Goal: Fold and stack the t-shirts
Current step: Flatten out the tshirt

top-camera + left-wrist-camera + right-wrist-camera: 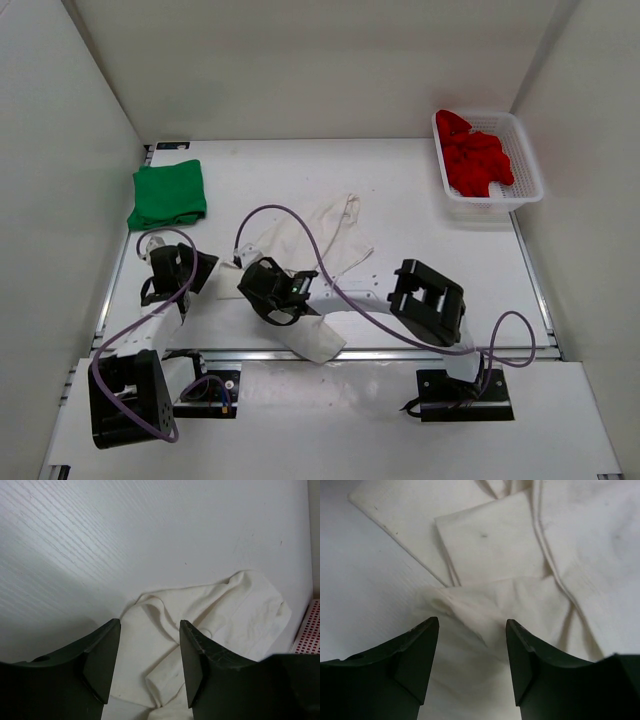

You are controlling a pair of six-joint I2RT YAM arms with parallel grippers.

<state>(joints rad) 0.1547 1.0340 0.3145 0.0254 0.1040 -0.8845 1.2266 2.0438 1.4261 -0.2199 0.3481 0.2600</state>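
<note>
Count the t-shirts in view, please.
3. The green shirt folded far left; white shirt crumpled mid-table; red shirt in the basket, far right, which may hide more.

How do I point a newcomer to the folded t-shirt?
On the white table, look to the far left corner. The green t-shirt lies there alone, folded into a flat rectangle. The white t-shirt is rumpled mid-table and the red t-shirt is bunched in the mesh basket at far right; only this one is green and neat.

Top view overlooks the whole table [400, 180]; both wrist views look closely down at the white t-shirt [490, 545].
</note>
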